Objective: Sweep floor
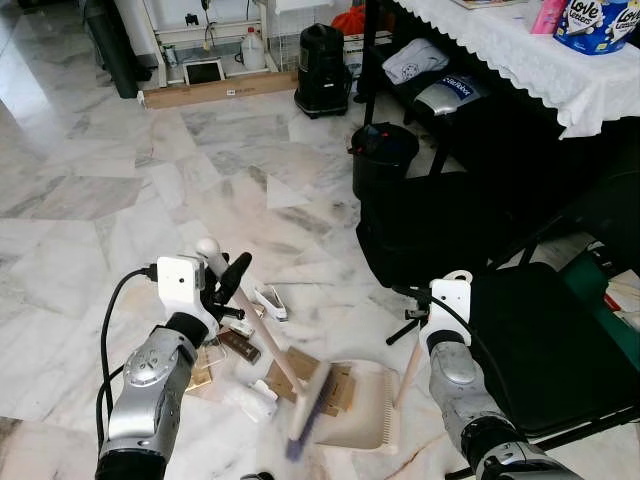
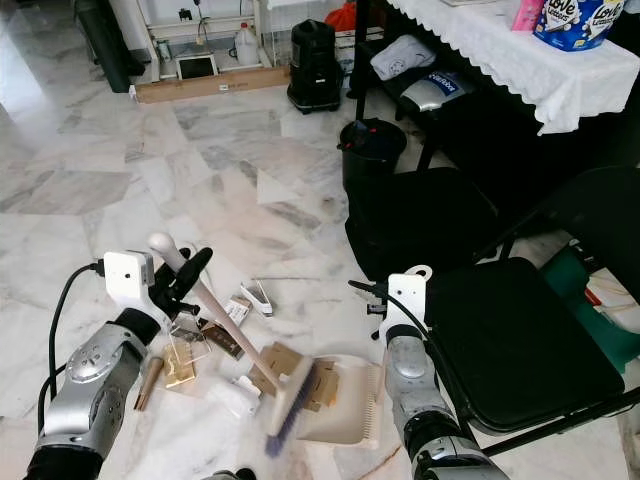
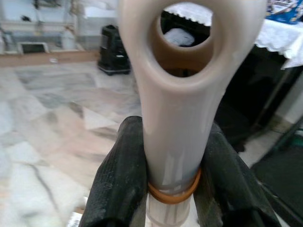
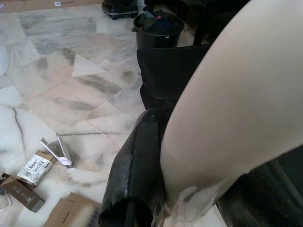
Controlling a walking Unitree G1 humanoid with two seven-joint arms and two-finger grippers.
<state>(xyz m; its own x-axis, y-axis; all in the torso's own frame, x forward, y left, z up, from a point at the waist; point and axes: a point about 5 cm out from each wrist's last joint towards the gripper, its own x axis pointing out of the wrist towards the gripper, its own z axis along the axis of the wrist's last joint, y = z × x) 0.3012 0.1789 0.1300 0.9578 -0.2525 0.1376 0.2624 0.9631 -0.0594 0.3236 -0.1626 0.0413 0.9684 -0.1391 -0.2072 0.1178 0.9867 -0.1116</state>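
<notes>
"Love" on tissue pack (image 1: 596, 22), tabletop

Our left gripper (image 1: 222, 283) clamps the brush handle (image 3: 182, 118), whose head (image 1: 308, 403) lies at the mouth of the dustpan (image 1: 360, 407). Our right gripper (image 4: 189, 189) grips the dustpan handle (image 1: 408, 370), right of the pan. Cardboard pieces (image 1: 300, 365) and wrappers (image 1: 240, 346) lie between the arms. A folding chair (image 1: 540, 345) stands right; a bin (image 1: 382, 155) farther ahead, a table (image 1: 520, 50) behind it.

Home; marble floor (image 1: 90, 190), clothed table (image 1: 520, 50)
</notes>
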